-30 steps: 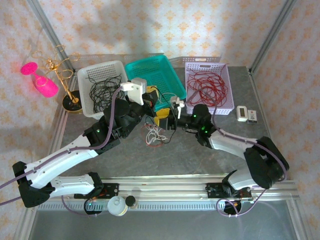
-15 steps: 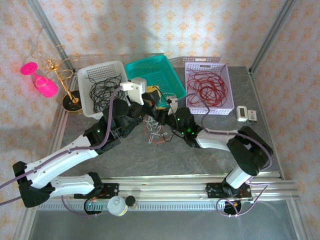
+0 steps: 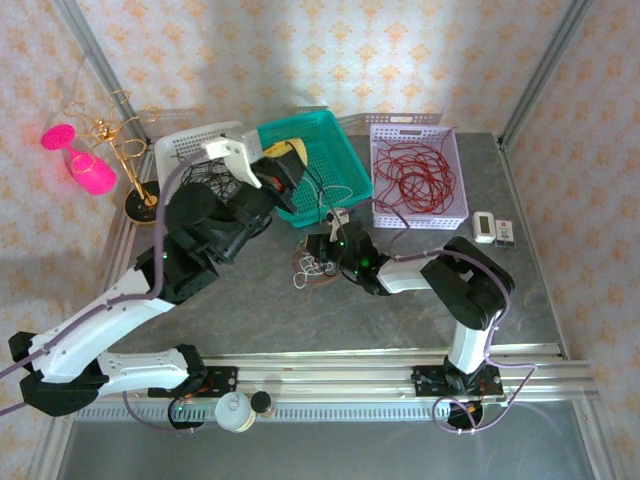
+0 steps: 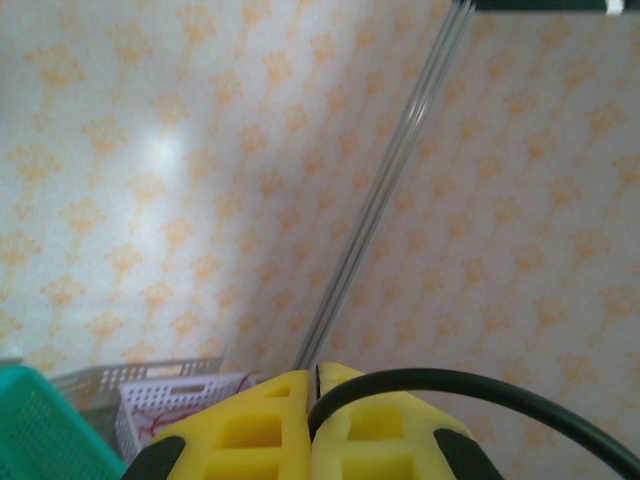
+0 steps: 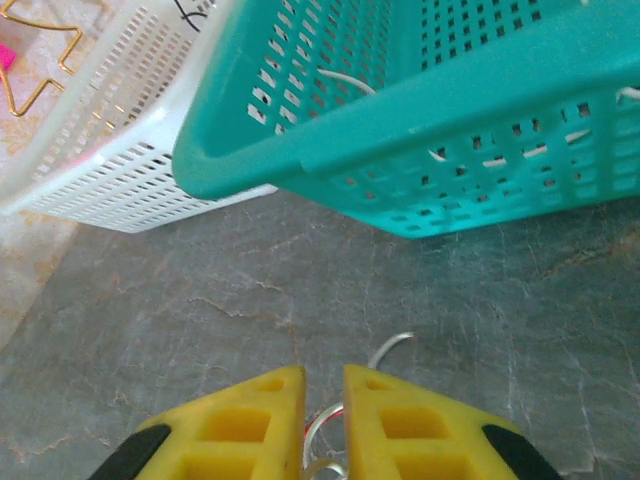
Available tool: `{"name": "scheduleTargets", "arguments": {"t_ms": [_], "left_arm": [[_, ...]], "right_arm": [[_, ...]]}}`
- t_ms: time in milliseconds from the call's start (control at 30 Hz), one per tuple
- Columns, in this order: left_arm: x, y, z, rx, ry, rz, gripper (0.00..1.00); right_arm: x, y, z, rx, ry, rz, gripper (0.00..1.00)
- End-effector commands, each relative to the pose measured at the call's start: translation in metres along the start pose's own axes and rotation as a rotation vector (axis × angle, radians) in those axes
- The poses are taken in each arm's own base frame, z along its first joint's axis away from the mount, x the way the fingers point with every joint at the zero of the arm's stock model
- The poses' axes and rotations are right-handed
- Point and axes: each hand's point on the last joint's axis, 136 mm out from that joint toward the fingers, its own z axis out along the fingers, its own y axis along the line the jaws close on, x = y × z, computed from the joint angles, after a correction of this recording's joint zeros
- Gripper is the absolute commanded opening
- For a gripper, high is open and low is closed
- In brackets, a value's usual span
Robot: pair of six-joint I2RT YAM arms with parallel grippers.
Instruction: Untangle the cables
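A small clump of red and white cables (image 3: 307, 270) lies on the grey table (image 3: 250, 310) in front of the teal basket. My right gripper (image 3: 325, 250) is low at the clump's right side. Its yellow fingers (image 5: 250, 420) stand a narrow gap apart, above a white cable (image 5: 385, 350) and a red strand. My left gripper (image 3: 285, 160) is lifted high over the teal basket's left edge. In the left wrist view its gripper (image 4: 316, 385) is shut on a black cable (image 4: 500, 388) that leaves to the right.
Three baskets stand along the back: a white one (image 3: 175, 150) with black cables, a teal one (image 3: 325, 130), and a lilac one (image 3: 452, 165) with red cables. A gold wire stand (image 3: 135, 160) and pink items (image 3: 85, 165) are at far left. Two small devices (image 3: 495, 230) lie at right.
My left arm has risen and swung back-left, drawing the black cable up. My right gripper has come down towards the clump and partly closed.
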Motion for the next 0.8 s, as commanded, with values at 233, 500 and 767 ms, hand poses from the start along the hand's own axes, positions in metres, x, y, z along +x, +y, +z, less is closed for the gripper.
{"name": "scheduleTargets", "arguments": {"t_ms": [233, 500, 767], "left_arm": [[-0.032, 0.004, 0.003, -0.088, -0.035, 0.113, 0.0], [-0.031, 0.023, 0.004, -0.203, -0.026, 0.18, 0.0], [-0.05, 0.033, -0.002, -0.285, -0.064, 0.226, 0.0]], "right_arm": [[0.024, -0.017, -0.01, 0.048, 0.041, 0.022, 0.18], [0.004, -0.009, -0.032, 0.06, 0.012, -0.023, 0.35], [-0.026, -0.003, -0.075, 0.101, -0.034, -0.094, 0.38]]}}
